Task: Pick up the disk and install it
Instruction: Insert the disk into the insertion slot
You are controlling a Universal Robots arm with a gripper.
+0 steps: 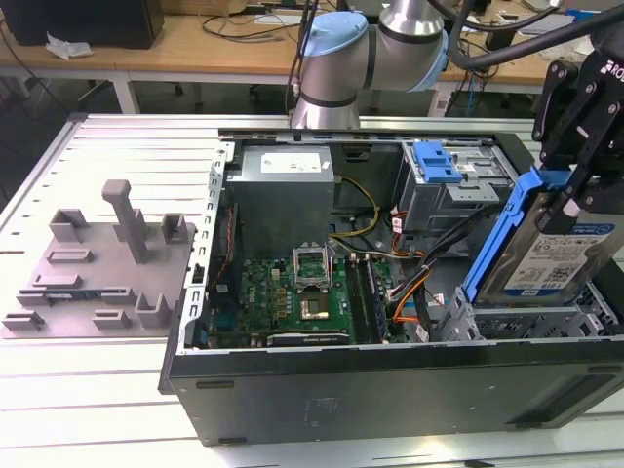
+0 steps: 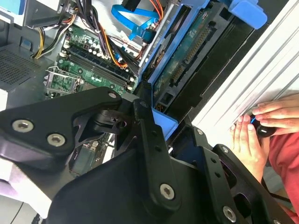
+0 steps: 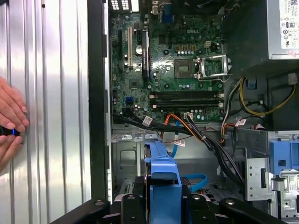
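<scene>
So the gripper (image 1: 570,195) is opening at the upper end of the disk (image 1: 561,255), around its blue bracket. That means the drive is right below the jaws instead of off to one side. It's up on edge and leaning, and the long axis looks like it runs slantwise down from the jaws toward the metal drive bay (image 1: 526,320) in the corner of the computer case (image 1: 390,390). Lower end seems to be right at the bay's rim, not seated flat yet, I'd say.
</scene>
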